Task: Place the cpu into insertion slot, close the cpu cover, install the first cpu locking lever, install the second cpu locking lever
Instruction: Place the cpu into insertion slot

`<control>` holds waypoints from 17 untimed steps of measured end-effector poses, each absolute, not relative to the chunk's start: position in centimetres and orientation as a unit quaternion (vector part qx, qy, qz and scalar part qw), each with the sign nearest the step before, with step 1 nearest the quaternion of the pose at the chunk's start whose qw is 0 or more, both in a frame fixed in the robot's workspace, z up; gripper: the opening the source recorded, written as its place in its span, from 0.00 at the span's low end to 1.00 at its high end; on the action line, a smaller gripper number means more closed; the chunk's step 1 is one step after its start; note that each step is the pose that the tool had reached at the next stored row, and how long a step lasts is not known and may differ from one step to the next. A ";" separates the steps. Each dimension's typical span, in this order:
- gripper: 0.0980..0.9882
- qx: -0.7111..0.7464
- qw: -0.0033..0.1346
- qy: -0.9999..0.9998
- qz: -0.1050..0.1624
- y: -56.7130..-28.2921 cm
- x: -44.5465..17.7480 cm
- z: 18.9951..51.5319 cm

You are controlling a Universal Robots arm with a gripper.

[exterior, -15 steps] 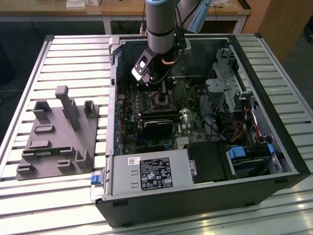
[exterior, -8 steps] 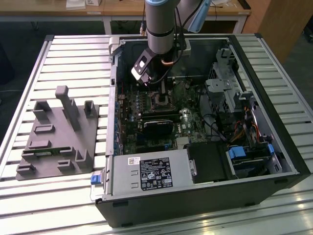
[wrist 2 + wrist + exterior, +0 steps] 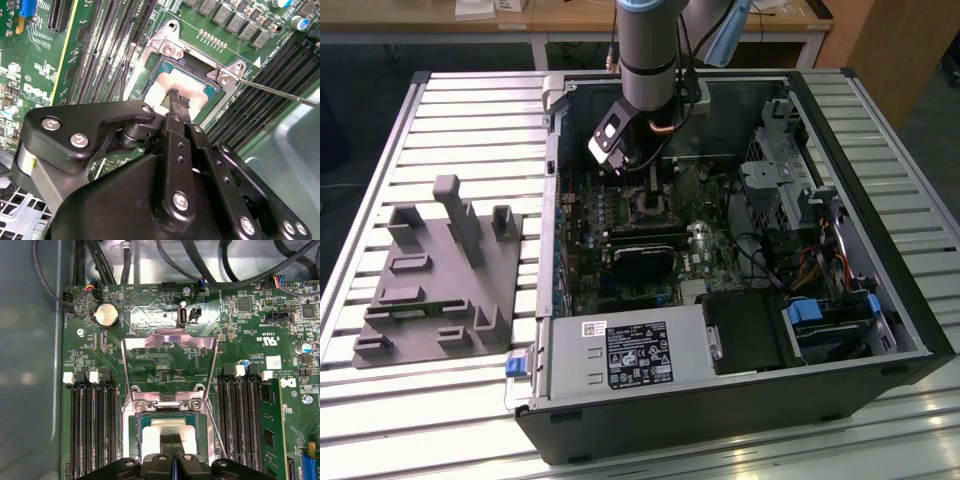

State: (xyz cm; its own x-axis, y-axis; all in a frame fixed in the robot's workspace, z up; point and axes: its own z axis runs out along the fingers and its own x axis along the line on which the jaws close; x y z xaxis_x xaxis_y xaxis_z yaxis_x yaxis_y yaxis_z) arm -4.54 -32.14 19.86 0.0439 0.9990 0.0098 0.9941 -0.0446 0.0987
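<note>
Your black two-finger gripper [image 3: 172,440] has its jaws drawn together, tip against tip, with nothing pinched between them. In both wrist views those tips stand on the pale metal face of the small flat square cpu [image 3: 172,80], either touching it or just clear of it; you cannot tell which. So the cpu lies straight below the end effector, not off to any side. It looks seated flat in the square insertion slot [image 3: 132,430] with its silver metal frame, its edges parallel to that frame. Judge the first step as done, or all but done.

Just beyond the slot, the thin silver window-frame cpu cover [image 3: 170,341] is open. It is hinged at the slot edge farther from the gripper, and its long axis runs away from the fingers toward the round silver coin cell [image 3: 106,315]. It is not yet down over the chip. A thin steel-wire locking lever [image 3: 280,92] stands free beside the frame, unlatched.

In the exterior view the grey arm [image 3: 648,50] reaches in from twelve o'clock over the green board. The slot is at twelve o'clock of the black rectangular card [image 3: 645,252]. The grey moulded fixture tray [image 3: 440,270] lies well apart, at nine o'clock of the open computer case [image 3: 740,410].
</note>
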 end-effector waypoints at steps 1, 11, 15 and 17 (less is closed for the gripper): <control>0.01 0.722 0.032 0.690 0.038 -32.1 -4.5 19.9; 0.01 0.722 0.033 0.690 0.038 -32.1 -4.5 22.4; 0.01 0.722 0.033 0.690 0.039 -32.1 -4.5 23.3; 0.01 0.722 0.034 0.690 0.039 -32.1 -4.5 23.6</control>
State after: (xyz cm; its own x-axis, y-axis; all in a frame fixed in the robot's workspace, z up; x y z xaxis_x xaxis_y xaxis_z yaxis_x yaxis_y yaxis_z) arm -4.53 -32.14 23.59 0.0439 0.9990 0.0100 0.9937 -0.0446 0.1029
